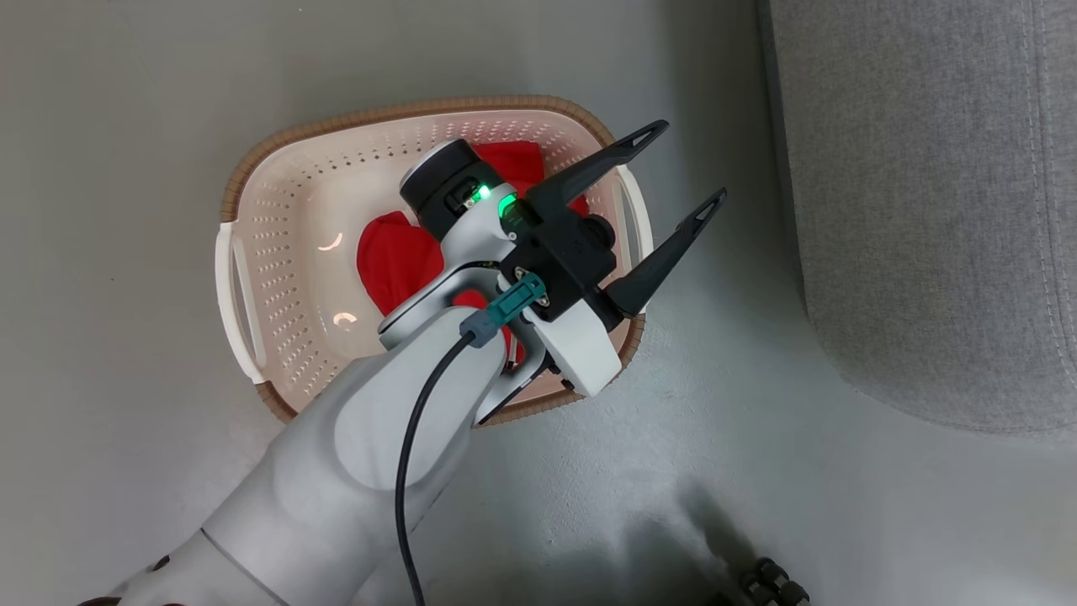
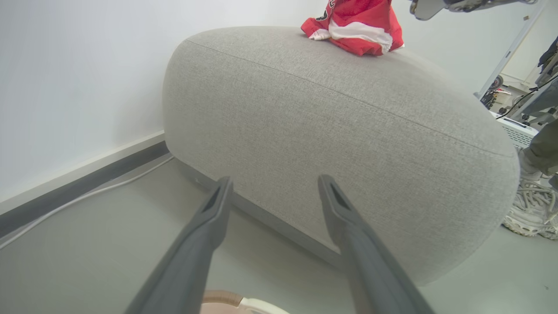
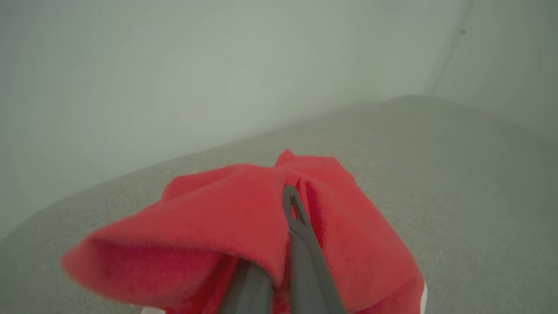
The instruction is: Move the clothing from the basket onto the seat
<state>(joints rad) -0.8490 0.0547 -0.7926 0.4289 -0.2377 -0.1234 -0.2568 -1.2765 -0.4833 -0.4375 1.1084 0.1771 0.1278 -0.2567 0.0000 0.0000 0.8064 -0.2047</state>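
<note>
One red jersey (image 2: 357, 26) sat on the grey seat (image 2: 331, 131), the right gripper (image 3: 291, 198) clamped on it (not yet released). The other red garment (image 1: 395, 257) lay in the basket (image 1: 278, 252), with the left gripper (image 1: 686, 162) over its rim, fingers apart.

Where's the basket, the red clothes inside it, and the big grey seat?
basket (image 1: 278, 252), head view, on its holey left wall.
red clothing (image 1: 391, 257), head view, on the fold lying in the basket.
seat (image 1: 925, 210), head view, on its grey fabric.

Clear floor (image 1: 724, 396) between basket (image 1: 404, 108) and seat (image 1: 925, 210), basket's left half open from above, left arm (image 1: 353, 471) over its right half, seat flank walling the right, shoe (image 2: 529, 209) on floor beside seat.
</note>
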